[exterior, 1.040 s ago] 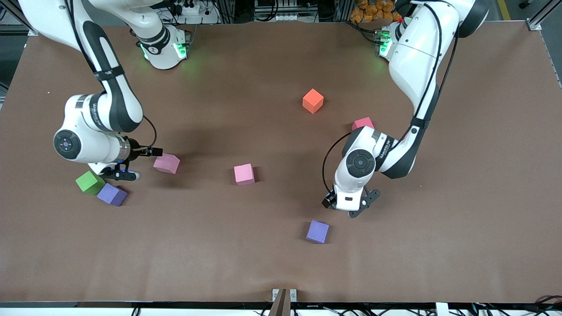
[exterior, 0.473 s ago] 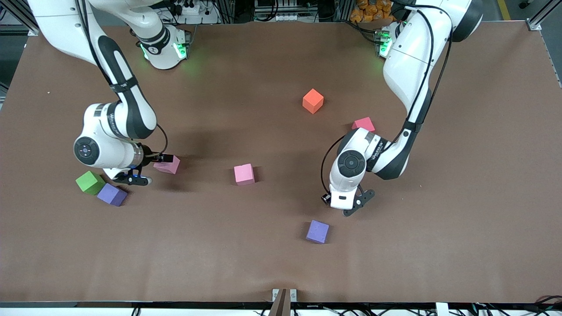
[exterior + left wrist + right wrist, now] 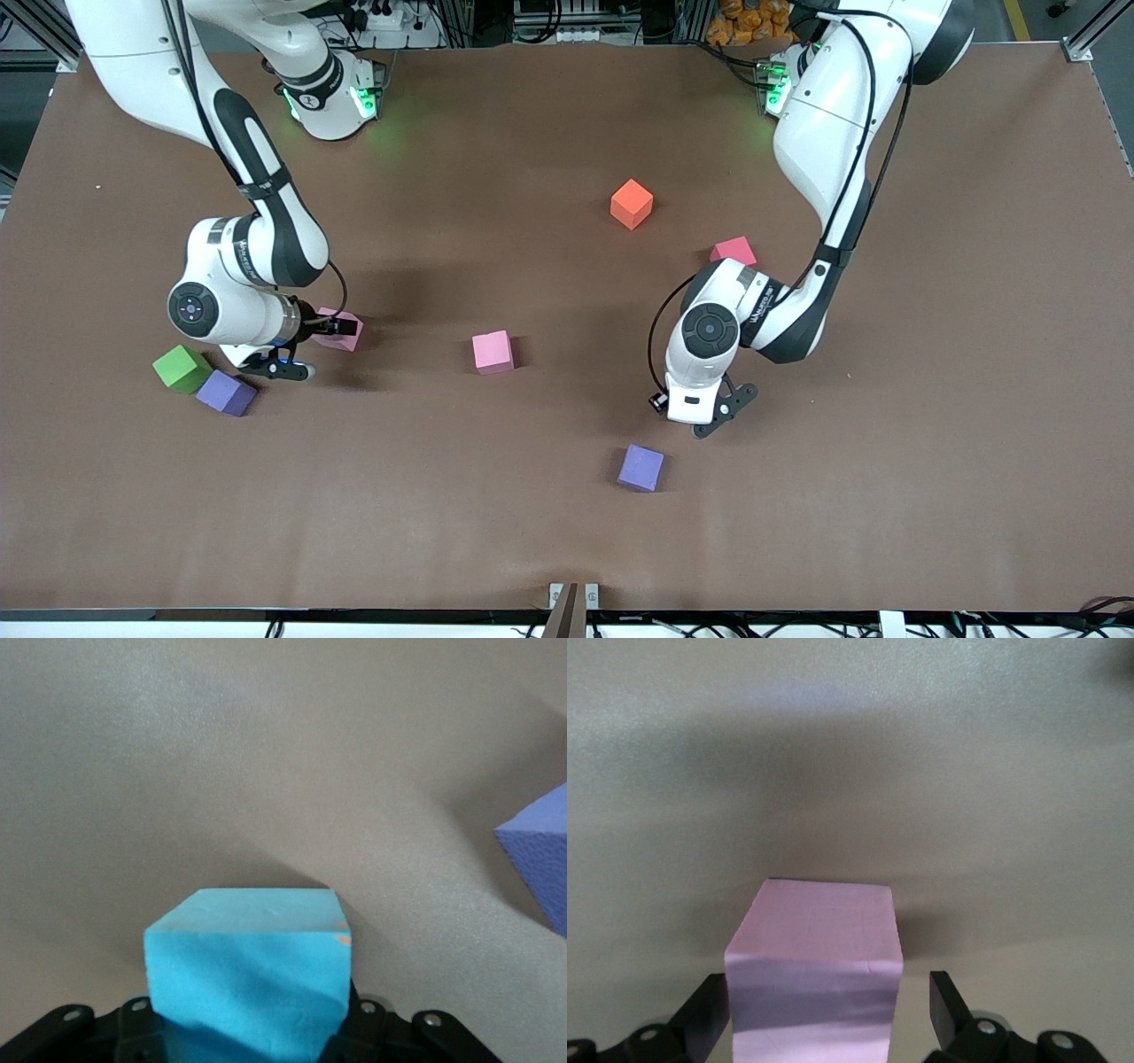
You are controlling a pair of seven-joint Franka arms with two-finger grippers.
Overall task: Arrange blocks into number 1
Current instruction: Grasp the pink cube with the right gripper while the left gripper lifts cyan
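Blocks lie scattered, no figure 1 formed yet; the left gripper (image 3: 704, 415) is clamped on a sky-blue block (image 3: 248, 979), held low at the table, probably so it can be carried to the digit; a purple block (image 3: 640, 468) sits near this gripper, nearer the front camera, and a crimson block (image 3: 733, 251) farther from it; the right gripper (image 3: 830, 1014) stands with fingers (image 3: 709, 1010) apart, straddling a light-pink block (image 3: 819, 970) without pinching it, apparently lined up for a grasp; a green block (image 3: 182, 369) and a second purple block (image 3: 226, 392) lie just beside that gripper; another pink block (image 3: 493, 352) rests between the two grippers; an orange block (image 3: 632, 204) lies well apart from both.
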